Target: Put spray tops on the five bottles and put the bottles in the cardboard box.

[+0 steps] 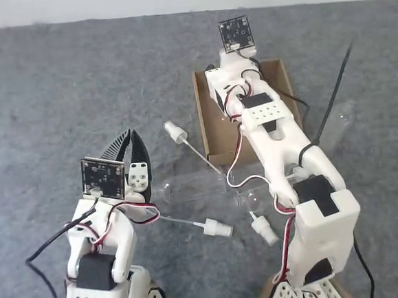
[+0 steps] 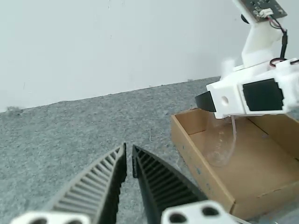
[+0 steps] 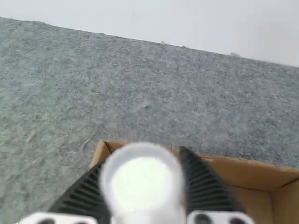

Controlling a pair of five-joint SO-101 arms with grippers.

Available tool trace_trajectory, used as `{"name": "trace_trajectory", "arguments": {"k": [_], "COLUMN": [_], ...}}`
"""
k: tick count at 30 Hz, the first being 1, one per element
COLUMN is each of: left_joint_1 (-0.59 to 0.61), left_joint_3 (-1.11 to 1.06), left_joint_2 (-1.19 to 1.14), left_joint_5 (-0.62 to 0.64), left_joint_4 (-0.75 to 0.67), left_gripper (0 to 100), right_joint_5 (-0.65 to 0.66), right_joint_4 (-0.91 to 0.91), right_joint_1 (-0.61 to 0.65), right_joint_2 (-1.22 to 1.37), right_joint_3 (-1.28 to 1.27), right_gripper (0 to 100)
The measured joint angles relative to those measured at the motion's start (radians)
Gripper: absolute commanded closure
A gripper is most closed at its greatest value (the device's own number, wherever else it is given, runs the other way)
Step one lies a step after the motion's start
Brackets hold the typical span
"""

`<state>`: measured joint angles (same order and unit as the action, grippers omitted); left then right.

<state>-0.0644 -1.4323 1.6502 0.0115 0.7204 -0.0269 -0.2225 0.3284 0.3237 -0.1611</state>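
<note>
So far, none of the 5 bottles is packed, as far as the views show. The right gripper [image 3: 142,158] hangs over the cardboard box [image 1: 205,124], its fingers clamped on 1 capped bottle [image 2: 219,145]. That bottle is clear, with a white spray top fitted and its tube running down inside. It is not yet set down, and the part of the box floor that shows looks bare.

The left gripper [image 1: 130,135] is over the grey table [image 1: 56,84], well apart from the box. Its fingers are almost together with nothing between them.

Counted on the table are 3 loose spray tops. 1 long-tubed top [image 1: 175,131] lies just beside the box, another long-tubed top [image 1: 217,227] lies near the left arm's base, and 1 short top [image 1: 264,229] lies by the right arm.

I make out 3 bare clear bottles: 1 lying bottle [image 1: 188,189] between the arms, 1 half-hidden bottle [image 1: 250,200] under the right arm, and 1 far bottle [image 1: 339,118] on the box's other side. They are transparent, so that count is uncertain. By my reckoning most of the capping and all of the packing remain.
</note>
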Motion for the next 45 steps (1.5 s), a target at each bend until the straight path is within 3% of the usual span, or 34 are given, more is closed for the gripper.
{"name": "trace_trajectory", "arguments": {"k": [14, 22, 31, 45], "left_joint_1": [0.0, 0.0, 0.0, 0.0], "left_joint_3": [0.0, 0.0, 0.0, 0.0], "left_joint_2": [0.0, 0.0, 0.0, 0.0], "left_joint_5": [0.0, 0.0, 0.0, 0.0], "left_joint_4": [0.0, 0.0, 0.0, 0.0], "left_gripper": [99, 99, 99, 99], "right_joint_5": [0.0, 0.0, 0.0, 0.0], "right_joint_4": [0.0, 0.0, 0.0, -0.146], "right_joint_1": [-0.002, -0.002, -0.002, 0.0], "right_joint_2": [0.002, 0.002, -0.043, -0.21], "right_joint_3": [0.008, 0.017, 0.015, 0.015], "right_gripper": [78.3, 67.0, 66.8, 66.7]}}
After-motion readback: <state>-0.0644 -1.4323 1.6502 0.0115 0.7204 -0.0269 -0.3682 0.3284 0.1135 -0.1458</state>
